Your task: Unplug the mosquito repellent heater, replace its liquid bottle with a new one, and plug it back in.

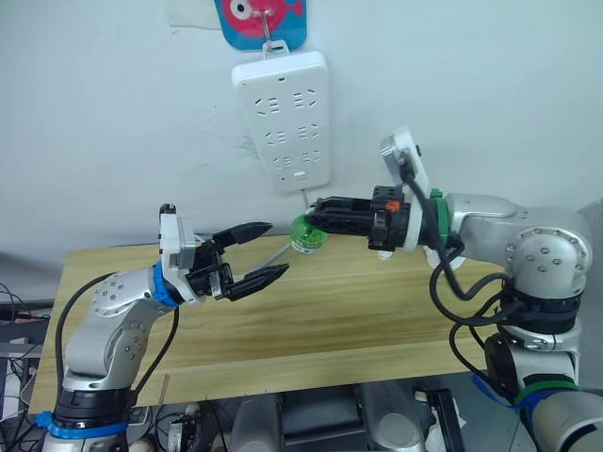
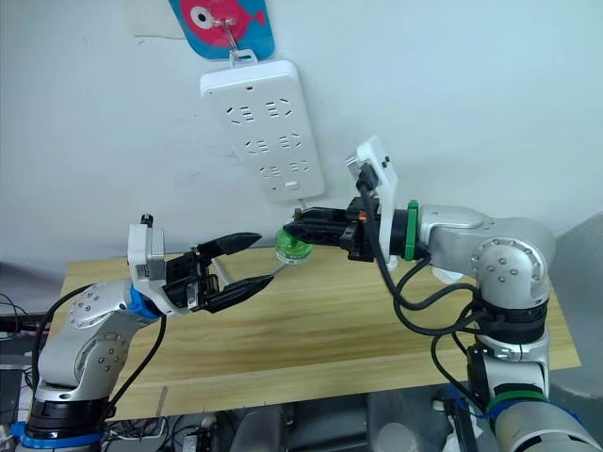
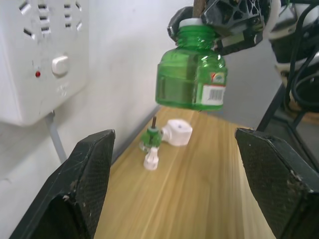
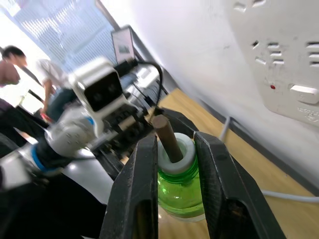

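Observation:
My right gripper is shut on the white neck of a green liquid bottle and holds it in the air above the back of the wooden table, just below the power strip. A brown wick sticks out of the bottle's neck. My left gripper is open and points at the bottle from the left, a short way off, with nothing between its fingers. In the left wrist view, the white mosquito repellent heater lies on the table near the wall, beside a second green liquid bottle and a white cap.
A white multi-socket power strip hangs on the wall from a fish-shaped hook; its cable drops behind the bottle. A person stands in the background of the right wrist view.

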Robot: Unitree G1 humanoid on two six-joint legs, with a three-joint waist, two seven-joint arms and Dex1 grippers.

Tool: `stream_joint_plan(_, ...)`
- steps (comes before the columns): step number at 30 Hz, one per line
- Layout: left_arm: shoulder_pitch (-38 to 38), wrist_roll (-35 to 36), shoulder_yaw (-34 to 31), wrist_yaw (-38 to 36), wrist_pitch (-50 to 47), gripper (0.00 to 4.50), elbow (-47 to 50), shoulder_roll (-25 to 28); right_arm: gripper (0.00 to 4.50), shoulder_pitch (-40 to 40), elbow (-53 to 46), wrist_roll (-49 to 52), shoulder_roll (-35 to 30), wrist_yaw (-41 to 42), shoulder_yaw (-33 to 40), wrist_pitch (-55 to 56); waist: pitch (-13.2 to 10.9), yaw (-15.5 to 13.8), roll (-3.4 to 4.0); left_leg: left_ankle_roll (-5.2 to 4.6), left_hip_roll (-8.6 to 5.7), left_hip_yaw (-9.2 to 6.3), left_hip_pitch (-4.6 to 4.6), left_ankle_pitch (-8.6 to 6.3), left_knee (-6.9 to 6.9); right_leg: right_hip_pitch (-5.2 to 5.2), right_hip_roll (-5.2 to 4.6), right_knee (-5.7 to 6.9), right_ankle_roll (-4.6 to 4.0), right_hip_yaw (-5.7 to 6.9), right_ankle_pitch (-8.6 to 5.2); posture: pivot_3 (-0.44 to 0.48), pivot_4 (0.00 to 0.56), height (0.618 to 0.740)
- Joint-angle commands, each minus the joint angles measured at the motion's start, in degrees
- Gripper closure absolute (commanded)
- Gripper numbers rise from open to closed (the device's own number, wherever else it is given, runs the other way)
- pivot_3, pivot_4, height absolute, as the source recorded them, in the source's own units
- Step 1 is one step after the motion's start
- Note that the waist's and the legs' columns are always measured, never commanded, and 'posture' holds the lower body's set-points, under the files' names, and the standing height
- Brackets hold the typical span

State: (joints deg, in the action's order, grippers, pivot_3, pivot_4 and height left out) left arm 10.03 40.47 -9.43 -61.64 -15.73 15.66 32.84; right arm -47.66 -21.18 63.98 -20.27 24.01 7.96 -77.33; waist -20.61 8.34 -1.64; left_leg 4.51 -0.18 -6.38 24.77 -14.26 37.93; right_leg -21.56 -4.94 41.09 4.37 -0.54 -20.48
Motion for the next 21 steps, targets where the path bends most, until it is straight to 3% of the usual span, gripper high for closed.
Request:
stream_joint_plan(1, 0.6, 1.9, -0.8, 0.7, 0.6, 0.45, 3.0, -0.9, 3.8, -1.5, 0.2, 5.9, 0.9, -4.1, 3.2, -1.0, 0.0, 0.0, -0.01, 0.0, 0.0, 0.0, 0.0, 0.0, 0.0, 0.0, 0.0, 0.01, 0.0, 0.0, 0.0, -0.209, 0.297, 0.74)
stream_joint_plan(8, 2.7, 4.1, -0.2, 3.1, 0.9, 0.45, 4.3, -5.8, 3.8, -2.6, 3.3, 15.6, 1.5, -13.2, 4.7, -0.1, 0.0, 0.2, 0.0, 0.0, -0.01, 0.03, 0.01, 0.0, 0.0, 0.01, 0.0, 0.01, 0.0, -0.01, 0.0, -0.213, 0.295, 0.74)
stream_joint_plan(21, 2.6, 2.2, 1.3, 1.7, 3.8, 0.45, 2.2, -9.0, 3.8, -3.1, 6.0, 28.9, -1.8, -24.5, 1.6, 6.3, 0.0, 1.2, 0.0, -0.01, -0.01, 0.05, 0.01, 0.0, 0.01, 0.02, 0.01, 0.01, 0.0, -0.03, 0.0, -0.223, 0.296, 0.74)
